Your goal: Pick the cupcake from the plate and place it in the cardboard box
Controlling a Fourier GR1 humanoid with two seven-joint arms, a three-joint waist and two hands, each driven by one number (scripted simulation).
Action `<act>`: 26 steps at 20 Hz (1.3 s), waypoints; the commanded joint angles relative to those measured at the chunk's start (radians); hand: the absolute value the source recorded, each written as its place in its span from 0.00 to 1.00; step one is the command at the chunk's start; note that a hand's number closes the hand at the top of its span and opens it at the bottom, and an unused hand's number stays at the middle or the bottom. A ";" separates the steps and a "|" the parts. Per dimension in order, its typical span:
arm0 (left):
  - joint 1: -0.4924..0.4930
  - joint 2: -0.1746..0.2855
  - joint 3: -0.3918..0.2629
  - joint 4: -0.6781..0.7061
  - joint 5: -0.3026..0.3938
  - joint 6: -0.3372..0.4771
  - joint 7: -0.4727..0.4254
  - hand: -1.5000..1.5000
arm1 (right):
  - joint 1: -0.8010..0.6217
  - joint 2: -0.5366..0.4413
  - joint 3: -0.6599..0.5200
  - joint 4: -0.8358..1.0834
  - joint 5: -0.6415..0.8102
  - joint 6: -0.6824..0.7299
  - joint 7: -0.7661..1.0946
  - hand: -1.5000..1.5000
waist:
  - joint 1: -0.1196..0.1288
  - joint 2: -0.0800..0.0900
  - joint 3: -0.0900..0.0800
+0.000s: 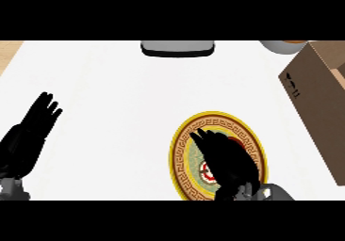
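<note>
A gold-rimmed patterned plate (181, 155) lies on the white counter, right of centre near the front. My right hand (227, 160) hovers over the plate's middle, fingers stretched toward the far left and open. It hides most of the cupcake. Only a reddish-brown sliver (235, 140) shows at the hand's right edge. The cardboard box (318, 103) stands at the right edge of the counter, its open top partly cut off by the view. My left hand (29, 134) rests open at the far left, fingers pointing up, away from everything.
A grey rounded object (176, 48) sits at the back centre. A pale bowl-like vessel (280, 46) stands behind the box at the back right. Bare white counter (112, 103) lies between the left hand and the plate.
</note>
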 commanded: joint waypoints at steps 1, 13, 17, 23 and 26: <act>0.018 -0.041 -0.013 -0.027 -0.033 0.013 -0.006 0.50 | 0.036 0.024 0.010 0.000 0.057 0.039 0.035 0.00 | 0.000 0.000 0.000; -0.004 -0.012 0.059 -0.083 -0.016 -0.042 0.099 0.50 | 0.099 0.047 -0.065 0.035 0.155 0.072 -0.098 0.00 | -0.001 -0.001 0.000; -0.034 -0.040 0.055 0.026 -0.067 -0.041 0.021 0.50 | 0.064 0.092 -0.017 0.175 0.263 -0.063 -0.217 1.00 | 0.000 0.001 0.000; -0.009 -0.052 0.074 -0.068 -0.031 -0.056 0.094 0.50 | 0.079 0.096 -0.040 0.142 0.306 -0.046 -0.281 1.00 | 0.001 0.000 0.000; -0.115 -0.027 0.103 0.030 -0.024 -0.067 0.092 0.50 | 0.111 0.056 -0.053 0.067 0.314 -0.026 -0.310 1.00 | -0.004 0.000 0.000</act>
